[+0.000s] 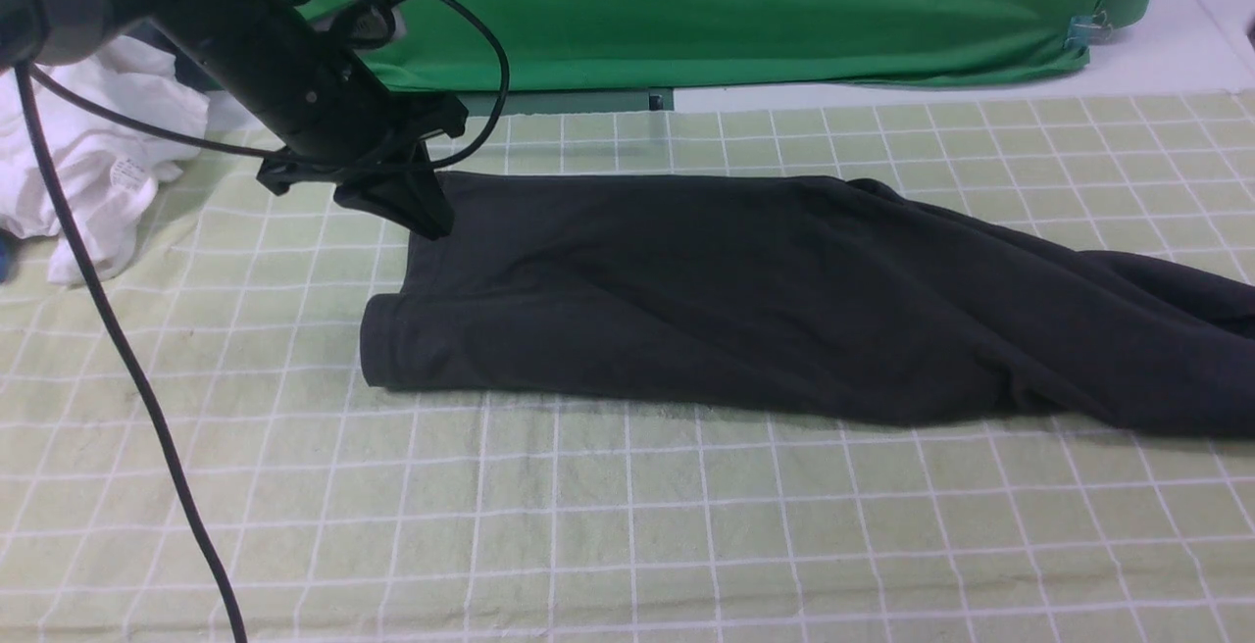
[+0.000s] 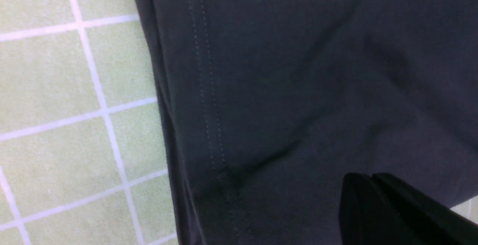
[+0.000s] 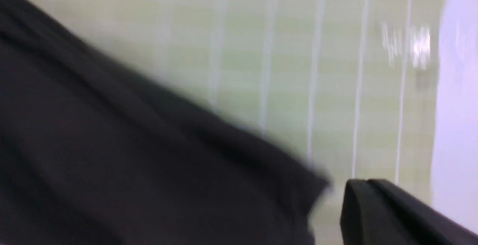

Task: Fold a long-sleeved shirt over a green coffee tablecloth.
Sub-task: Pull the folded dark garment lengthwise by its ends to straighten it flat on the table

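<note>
Though seen only by wrist view, right tool [image 3: 360,189] seemingly closed, left tool [image 1: 429,217] closed over shirt [image 1: 784,300]

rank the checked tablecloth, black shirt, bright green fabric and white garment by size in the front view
1. checked tablecloth
2. black shirt
3. bright green fabric, near the shirt's size; both are cropped by the frame, so unsure
4. white garment

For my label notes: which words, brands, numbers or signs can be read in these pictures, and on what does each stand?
No text can be read.
Crumpled white garment: a small greyish mark, too small to read.
Dark charcoal long-sleeved shirt: no lettering shows.
Pale yellow-green checked tablecloth: white grid lines only.
</note>
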`<state>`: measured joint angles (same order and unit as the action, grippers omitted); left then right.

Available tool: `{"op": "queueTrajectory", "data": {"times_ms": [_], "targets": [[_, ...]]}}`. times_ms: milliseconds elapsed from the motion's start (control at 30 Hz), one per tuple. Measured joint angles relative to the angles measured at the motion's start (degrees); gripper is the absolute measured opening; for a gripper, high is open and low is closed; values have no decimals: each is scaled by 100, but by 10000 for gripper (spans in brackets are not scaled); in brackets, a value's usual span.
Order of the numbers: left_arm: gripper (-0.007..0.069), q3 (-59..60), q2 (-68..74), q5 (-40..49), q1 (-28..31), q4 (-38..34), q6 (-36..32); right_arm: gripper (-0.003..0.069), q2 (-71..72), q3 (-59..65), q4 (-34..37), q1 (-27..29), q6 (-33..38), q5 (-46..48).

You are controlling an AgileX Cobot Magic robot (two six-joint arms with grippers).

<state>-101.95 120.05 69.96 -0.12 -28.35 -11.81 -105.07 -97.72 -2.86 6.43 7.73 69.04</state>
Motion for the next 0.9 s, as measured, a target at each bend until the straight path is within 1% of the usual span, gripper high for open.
{"op": "queueTrajectory", "data": {"times_ms": [33,67,100,133,200,233,267,300,333,400,467,533,567,600,633,667,733,767,900], "targets": [[13,0,0,0,0,0,0,31,13,276,79,153,-14,-5],[13,0,0,0,0,0,0,63,7,680,208,402,-19,-96],[13,0,0,-5,0,0,0,89,-11,1005,335,527,-19,-204],[13,0,0,-11,0,-6,0,136,-37,1311,455,686,-2,-420],[13,0,0,-47,0,-6,-5,212,-94,1741,606,827,10,-757],[13,0,0,-80,0,-6,-5,269,-141,2026,683,925,15,-967],[13,0,-1,-107,0,-6,-5,302,-174,2153,700,963,17,-1079],[13,0,-1,-107,0,-6,-5,317,-194,2182,707,977,24,-1127],[13,0,-1,-137,0,-6,-5,352,-249,2328,727,1010,36,-1258],[13,0,-1,-163,0,-6,-27,375,-353,2449,736,1024,48,-1457],[13,0,-1,-182,0,-6,-32,371,-440,2474,743,1024,48,-1568],[13,0,-1,-201,0,-6,-37,323,-590,2474,788,1024,109,-1695],[13,0,-1,-201,0,-6,-37,274,-640,2474,805,1024,164,-1720],[13,0,-1,-201,0,-6,-37,266,-646,2474,805,1024,165,-1726],[13,0,-1,-201,0,-6,-37,230,-660,2474,818,1024,198,-1732],[13,0,-1,-201,0,-6,-37,137,-660,2449,844,1024,264,-1692],[13,0,-1,-201,0,-6,-37,62,-648,2368,860,1024,321,-1552],[13,0,-1,-201,0,-6,-37,40,-633,2286,860,1024,334,-1431],[13,0,-6,-201,0,-6,-37,28,-417,1887,842,1024,399,-977]]}}
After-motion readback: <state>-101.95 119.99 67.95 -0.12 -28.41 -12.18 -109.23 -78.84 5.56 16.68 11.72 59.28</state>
